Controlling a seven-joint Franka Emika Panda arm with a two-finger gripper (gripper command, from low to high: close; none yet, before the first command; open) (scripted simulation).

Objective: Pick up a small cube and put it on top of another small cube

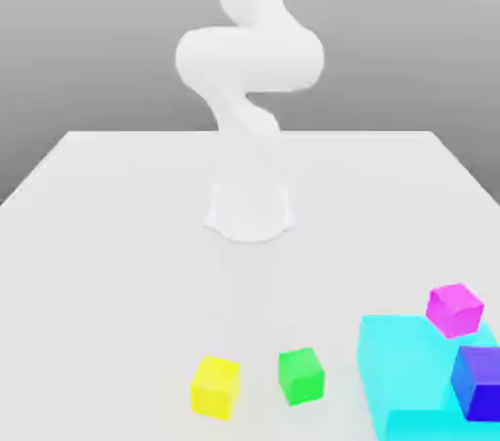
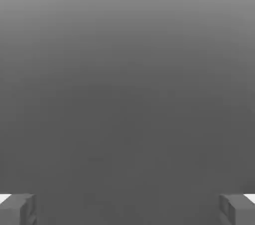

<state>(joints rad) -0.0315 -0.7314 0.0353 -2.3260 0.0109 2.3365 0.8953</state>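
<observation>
The small bright green cube (image 1: 300, 376) rests on the white table near the front, just to the exterior view's right of a yellow cube (image 1: 216, 386) of the same size. They stand apart with a small gap between them. My gripper (image 2: 127, 209) is open in the hand view, its two grey fingertips (image 2: 17, 209) spread wide with nothing between them, facing plain grey background. The white arm (image 1: 249, 54) rises from its base (image 1: 250, 212) at the table's middle, far above the cubes.
A large cyan block (image 1: 410, 380) lies at the front on the exterior view's right. A magenta cube (image 1: 454, 308) and a blue-purple cube (image 1: 479, 380) sit on it. The table (image 1: 117, 263) stretches wide on the exterior view's left.
</observation>
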